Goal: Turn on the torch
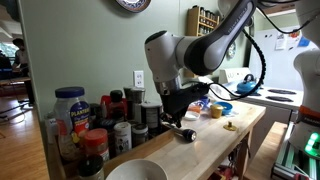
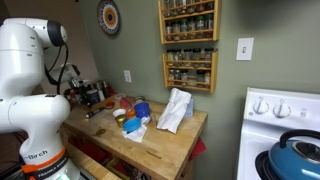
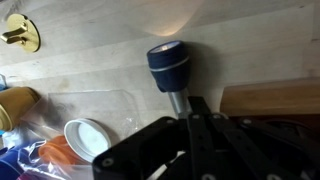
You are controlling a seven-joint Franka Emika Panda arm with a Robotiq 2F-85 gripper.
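The torch lies on the wooden counter in the wrist view. It has a dark round head and a thin grey stem that runs back under my gripper. A pale bright patch shows on the wood just ahead of its head. The gripper's fingers look closed together, with their tip over the torch's stem, just behind its head. I cannot tell whether they touch it. In an exterior view the gripper hangs just over the torch on the counter. In an exterior view the gripper is at the counter's far left.
Several jars and bottles crowd the counter beside the arm. A white bowl sits at the near edge and a small yellow item further along. A blue bowl, a white bag and a stove stand beyond.
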